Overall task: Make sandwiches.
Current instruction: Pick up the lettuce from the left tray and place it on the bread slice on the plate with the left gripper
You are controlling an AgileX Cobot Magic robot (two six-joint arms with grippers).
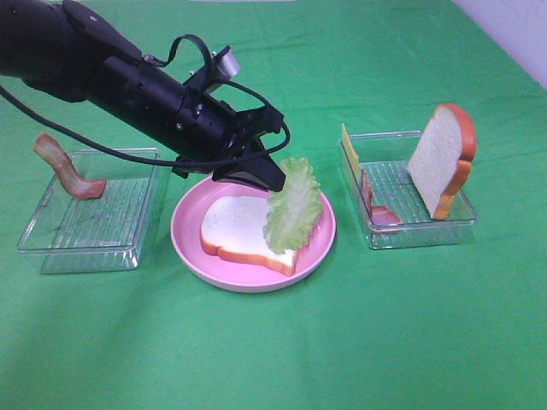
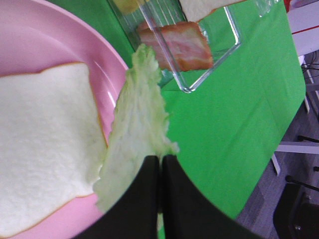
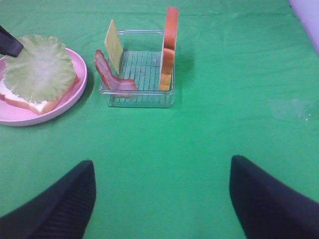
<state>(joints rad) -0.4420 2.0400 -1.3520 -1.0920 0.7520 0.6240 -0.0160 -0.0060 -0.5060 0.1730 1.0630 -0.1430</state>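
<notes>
Pinching lettuce leaf (image 1: pixel 293 203), left claw (image 1: pixel 277 181) hangs over plate (image 1: pixel 190 242).

No readable text, labels, brands, numbers or signs anywhere

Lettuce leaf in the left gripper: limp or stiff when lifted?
Probably holds shape: pinched at one edge by the left gripper, the lettuce leaf stands tilted without drooping. Likely light, being thin. Its lower edge rests on the bread slice, so it may slide when released.
</notes>
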